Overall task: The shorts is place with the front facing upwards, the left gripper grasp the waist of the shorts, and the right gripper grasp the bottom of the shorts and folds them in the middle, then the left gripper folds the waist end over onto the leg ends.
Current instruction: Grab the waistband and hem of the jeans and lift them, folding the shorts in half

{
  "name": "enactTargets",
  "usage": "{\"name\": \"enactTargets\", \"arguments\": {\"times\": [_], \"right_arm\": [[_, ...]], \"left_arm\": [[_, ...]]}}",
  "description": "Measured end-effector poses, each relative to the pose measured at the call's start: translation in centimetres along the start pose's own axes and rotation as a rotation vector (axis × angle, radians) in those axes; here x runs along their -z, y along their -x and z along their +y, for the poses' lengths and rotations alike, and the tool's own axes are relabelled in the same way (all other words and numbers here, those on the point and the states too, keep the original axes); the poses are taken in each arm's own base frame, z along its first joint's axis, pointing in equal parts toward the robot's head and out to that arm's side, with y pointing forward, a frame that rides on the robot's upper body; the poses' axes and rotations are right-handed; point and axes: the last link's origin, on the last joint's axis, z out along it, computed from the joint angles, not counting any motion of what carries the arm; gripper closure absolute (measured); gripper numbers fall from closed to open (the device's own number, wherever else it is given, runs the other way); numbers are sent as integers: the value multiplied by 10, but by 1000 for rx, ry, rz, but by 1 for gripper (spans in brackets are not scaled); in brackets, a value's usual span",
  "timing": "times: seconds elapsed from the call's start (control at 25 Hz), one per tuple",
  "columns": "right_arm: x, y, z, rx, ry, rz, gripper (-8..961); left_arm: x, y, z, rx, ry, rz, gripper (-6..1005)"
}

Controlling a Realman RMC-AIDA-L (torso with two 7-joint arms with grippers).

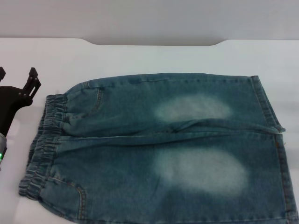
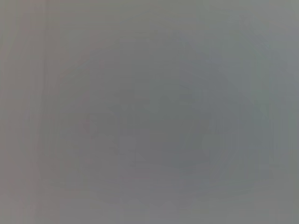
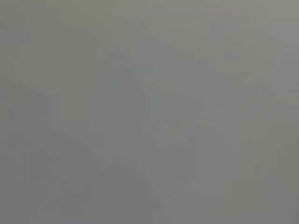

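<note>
The shorts (image 1: 163, 149) lie spread flat on the white table (image 1: 154, 58), filling most of the head view, with the face bearing two pale faded patches turned upward. The waist (image 1: 44, 147), a puckered elastic band, forms the end toward the robot's left. The bottom of the shorts (image 1: 275, 140), the flat stitched hems of the two leg openings, forms the end toward the robot's right; the nearer hem runs out of view at the lower right corner. The two legs lie side by side, meeting along a crease that runs across the middle of the garment. A curved pocket seam shows near the waist on each leg.

The left gripper (image 1: 16, 74) sits at the left edge of the head view, beside the far end of the waist and apart from it. Its two slim black fingers (image 1: 32, 77) point away from the robot and stand apart, holding nothing. The black wrist slopes down toward the near left corner, where a small green light (image 1: 1, 155) shows on the arm.

The right gripper does not appear in the head view. Both wrist views show only a uniform grey field with nothing distinguishable.
</note>
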Motion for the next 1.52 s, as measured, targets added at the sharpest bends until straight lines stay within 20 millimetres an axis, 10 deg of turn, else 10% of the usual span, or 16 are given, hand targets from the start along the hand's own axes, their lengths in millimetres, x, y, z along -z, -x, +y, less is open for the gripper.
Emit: {"name": "enactTargets", "arguments": {"times": [0.84,1.24,1.52], "right_arm": [[16,-11,-6,-41,-12,51,436],[19,-24,-9,-64,-19,143,436],[18,-26,-7,-70,-21,162,436]], "left_arm": [[18,-8,-1,182,157,48,170],[-67,-134,13,372,847,-173,190],[-56,-198,5,143,1012,-643,214]]}}
